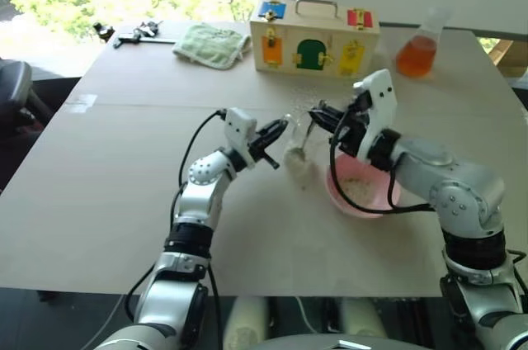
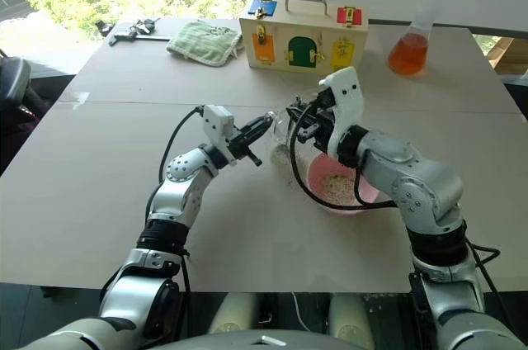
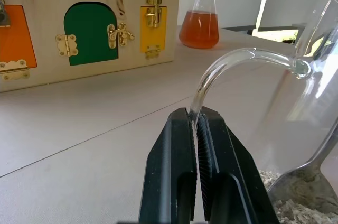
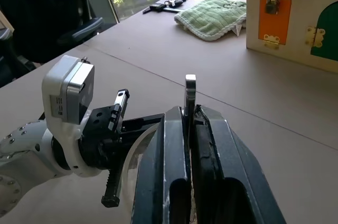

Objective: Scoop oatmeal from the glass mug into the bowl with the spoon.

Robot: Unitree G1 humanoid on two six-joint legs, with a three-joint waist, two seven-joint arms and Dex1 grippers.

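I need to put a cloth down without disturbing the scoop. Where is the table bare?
Bare: the table's wide near-left stretch, and between the green towel and the left gripper. Crowded: around the glass mug, pink bowl, right gripper.

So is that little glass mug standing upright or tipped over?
Upright: the glass mug stands by the left gripper, which is shut on its handle, while the spoon sits in the oatmeal inside.

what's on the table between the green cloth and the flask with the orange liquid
The wooden latch box with its coloured doors stands between the green cloth and the flask, seen in the left eye view.
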